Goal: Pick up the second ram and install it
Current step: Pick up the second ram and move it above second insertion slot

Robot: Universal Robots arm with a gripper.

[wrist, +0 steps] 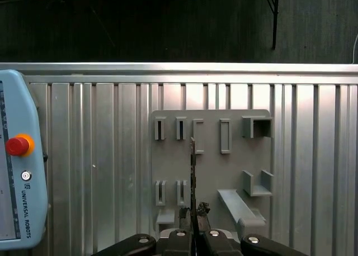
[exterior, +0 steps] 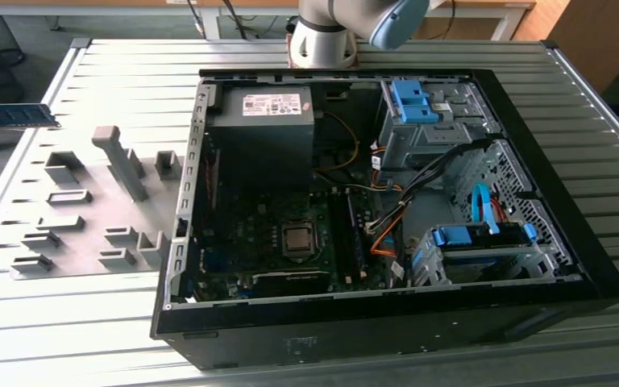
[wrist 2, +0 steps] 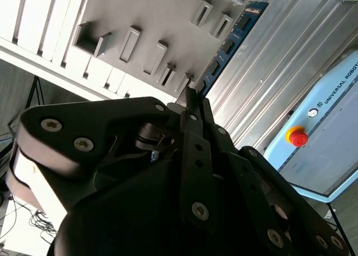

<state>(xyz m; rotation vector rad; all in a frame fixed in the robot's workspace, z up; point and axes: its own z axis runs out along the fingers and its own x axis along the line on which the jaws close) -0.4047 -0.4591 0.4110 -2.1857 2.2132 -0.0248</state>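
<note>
Blue-green second ram (wrist 2: 226, 46) sits clamped edge-on between the narrowly closed fingers of the gripper (wrist: 193, 212), with the grey holder plate (wrist: 215, 172) behind it.

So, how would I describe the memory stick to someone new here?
Find the grey holder plate on the ribbed metal table. By it, the hand grips the second ram: a slim blue board with black chips, unlike the plain grey blocks.

Memory stick (wrist 2: 230, 43): lower end hidden inside the gripper (wrist 2: 193, 102); edge-on in the first wrist view, chips unseen.
Arm (exterior: 331, 32): cut off by the exterior view's top edge.
Control pendant (wrist: 14, 166): partly cut off in both wrist views.
</note>
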